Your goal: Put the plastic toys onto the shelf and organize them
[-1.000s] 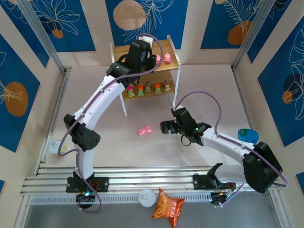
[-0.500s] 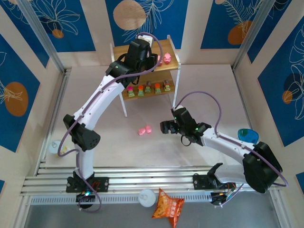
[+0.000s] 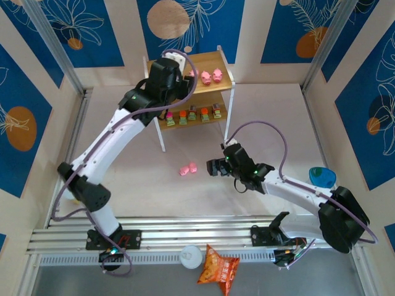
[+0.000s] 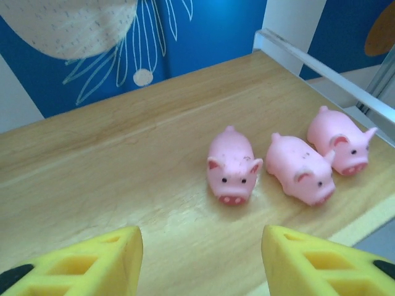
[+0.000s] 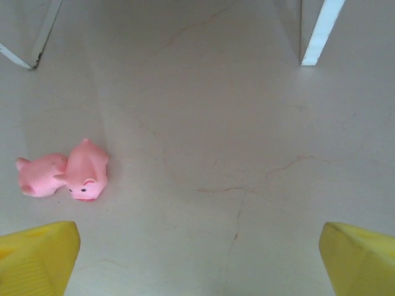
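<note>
Three pink pigs (image 4: 231, 169) (image 4: 302, 168) (image 4: 341, 140) stand in a row on the shelf's top board (image 4: 111, 166). My left gripper (image 4: 200, 262) hovers open just in front of them, holding nothing. From above, the left gripper (image 3: 184, 80) is at the left part of the shelf (image 3: 227, 86). Several blocky toys (image 3: 193, 115) line the lower board. Two more pigs (image 5: 86, 169) (image 5: 40, 176) lie touching on the table. My right gripper (image 5: 197, 259) is open and empty, low over the table, to the right of them, as the top view shows (image 3: 213, 166).
Two white shelf legs (image 5: 318, 31) (image 5: 37, 37) stand beyond the right gripper. An orange snack bag (image 3: 218, 266) and a white round lid (image 3: 191, 256) lie at the near edge. A blue-green object (image 3: 321, 176) sits at the right, beside the right arm.
The left arm has drawn back to the left from over the top board, and a third pig now shows there. The right gripper has barely moved.
</note>
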